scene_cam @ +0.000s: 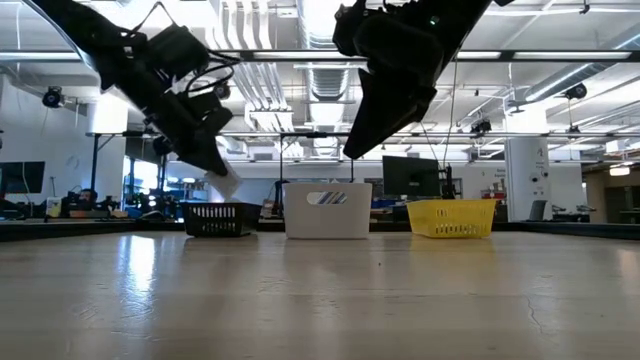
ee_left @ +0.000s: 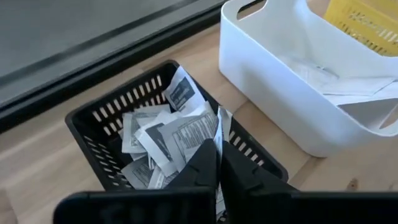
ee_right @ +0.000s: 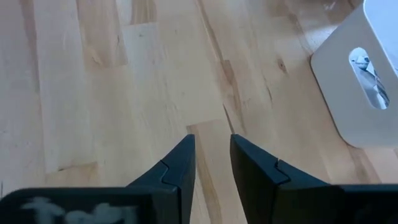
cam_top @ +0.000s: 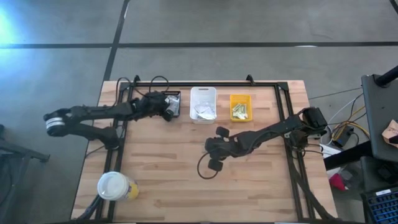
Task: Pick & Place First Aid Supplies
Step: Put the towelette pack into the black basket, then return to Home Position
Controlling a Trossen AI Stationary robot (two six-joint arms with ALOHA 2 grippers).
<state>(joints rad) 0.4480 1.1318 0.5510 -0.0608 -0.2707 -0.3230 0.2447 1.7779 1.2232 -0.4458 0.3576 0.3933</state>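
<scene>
Black plastic mesh frames the key spot: the black bin point(ee_left: 124, 143) at the back of the worktop point(cam_top: 186, 168) holds a loose heap of white printed packets point(ee_left: 168, 140), and the left gripper point(ee_left: 217, 168) hangs directly over that heap with its fingers pressed together. In the left wrist view one white packet point(ee_left: 219, 134) stands on edge right at the fingertips, its long side running in line with the fingers, so it appears pinched between them, though the contact itself is partly hidden. Just beside the black bin stands the white bin point(cam_top: 203, 104), with a few pale packets lying in it, and beyond that the yellow bin point(cam_top: 240, 107) with narrow yellow-green strips point(cam_top: 240, 112). The right gripper point(ee_right: 211, 155) hovers over bare wood near the middle of the worktop, fingers parted with only a narrow gap and nothing between them; the white bin's side shows a little way off in its wrist view. No packets lie loose on the wood, so all visible supplies sit in the bins. The left arm is plainly the nearer one to the black bin's contents, and my judgement is that the coming move depends on letting the pinched packet fall straight down into the bin below. A white-lidded cup point(cam_top: 113, 185) stands well apart at the near left corner.
</scene>
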